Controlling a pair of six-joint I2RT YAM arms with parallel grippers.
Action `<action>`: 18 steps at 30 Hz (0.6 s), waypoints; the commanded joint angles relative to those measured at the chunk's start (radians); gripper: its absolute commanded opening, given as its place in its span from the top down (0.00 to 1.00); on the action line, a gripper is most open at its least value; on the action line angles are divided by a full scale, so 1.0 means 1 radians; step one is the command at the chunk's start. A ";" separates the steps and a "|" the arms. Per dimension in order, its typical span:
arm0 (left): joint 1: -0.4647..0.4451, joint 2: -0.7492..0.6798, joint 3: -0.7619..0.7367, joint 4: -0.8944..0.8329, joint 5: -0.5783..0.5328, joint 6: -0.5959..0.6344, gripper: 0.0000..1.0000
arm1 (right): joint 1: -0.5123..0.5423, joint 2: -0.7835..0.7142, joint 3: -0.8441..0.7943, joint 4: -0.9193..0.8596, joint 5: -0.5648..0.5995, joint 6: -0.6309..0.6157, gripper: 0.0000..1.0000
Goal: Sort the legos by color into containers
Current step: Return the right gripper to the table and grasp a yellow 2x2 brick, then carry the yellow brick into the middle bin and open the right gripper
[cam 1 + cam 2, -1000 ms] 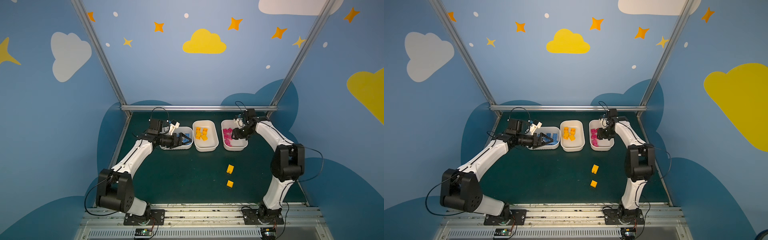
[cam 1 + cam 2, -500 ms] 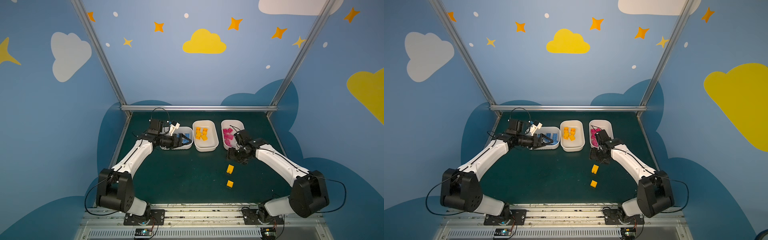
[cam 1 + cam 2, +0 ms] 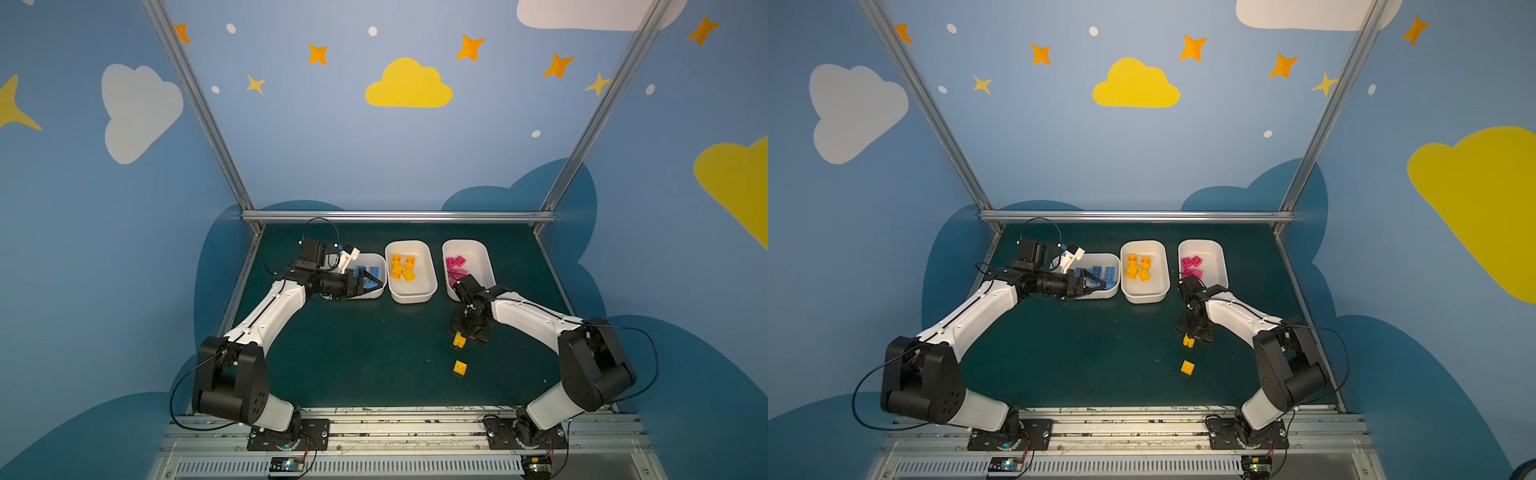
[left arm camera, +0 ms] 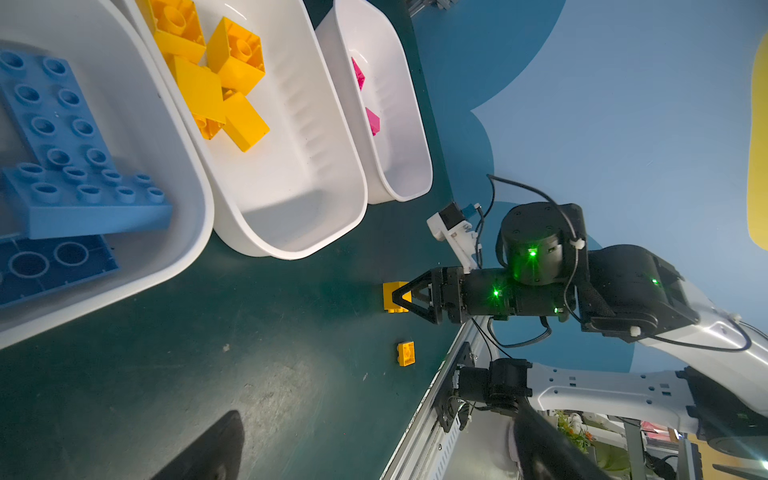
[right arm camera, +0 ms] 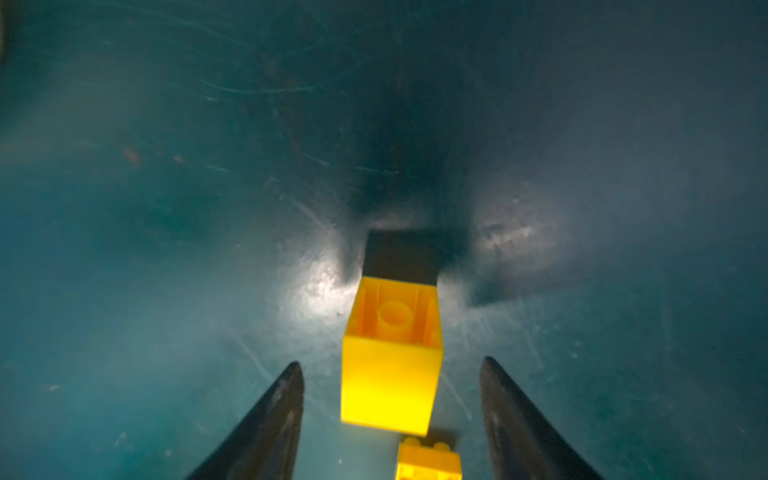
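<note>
Three shallow white plastic trays with rounded corners and smooth, glossy walls stand in a row on a dark green, scuffed table top. The middle tray holds chunky yellow bricks in a loose heap. The tray to its left holds long flat blue bricks, their tops covered in round studs. The tray to its right holds small pink bricks toward its far end.

In front of the middle tray and off to its right, well apart from it, a boxy yellow brick lies tipped on its side on the table top. Its hollow underside shows, with a round tube inside. The right claw points down over it. Its two dark, tapered fingers stand partly spread, one on each side of the brick with a gap on both sides, gripping nothing. A second yellow brick sits studded side up, just beyond the first and farther from the middle tray.

The left claw reaches over the near end of the tray left of the middle tray, spread wide and empty.
</note>
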 commanded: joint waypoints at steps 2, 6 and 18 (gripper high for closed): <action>0.000 -0.006 -0.007 -0.027 -0.002 0.026 0.01 | 0.019 0.047 0.024 -0.010 0.032 0.006 0.46; 0.001 -0.011 -0.012 -0.034 -0.006 0.032 0.01 | 0.029 0.043 0.043 -0.047 0.065 -0.019 0.65; 0.006 -0.008 0.002 -0.034 -0.003 0.019 0.01 | 0.040 0.068 0.427 -0.088 0.046 -0.255 0.81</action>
